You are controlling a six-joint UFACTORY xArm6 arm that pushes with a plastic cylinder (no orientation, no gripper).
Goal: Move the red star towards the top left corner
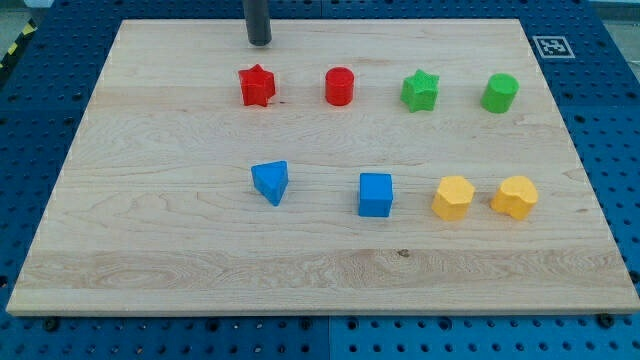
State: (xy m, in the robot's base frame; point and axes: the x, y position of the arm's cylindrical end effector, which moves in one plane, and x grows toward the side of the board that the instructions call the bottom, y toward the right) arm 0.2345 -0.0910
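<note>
The red star (257,86) lies on the wooden board (150,230) in the upper row, left of centre. My tip (259,42) stands just above the star in the view, a short gap away and not touching it. The rod comes down from the view's top edge. The board's top left corner (127,24) lies to the left of the tip.
A red cylinder (339,86), a green star (420,91) and a green cylinder (499,93) continue the upper row to the right. The lower row holds a blue triangle (271,182), a blue cube (376,194), a yellow hexagon (452,197) and a yellow heart-like block (515,196).
</note>
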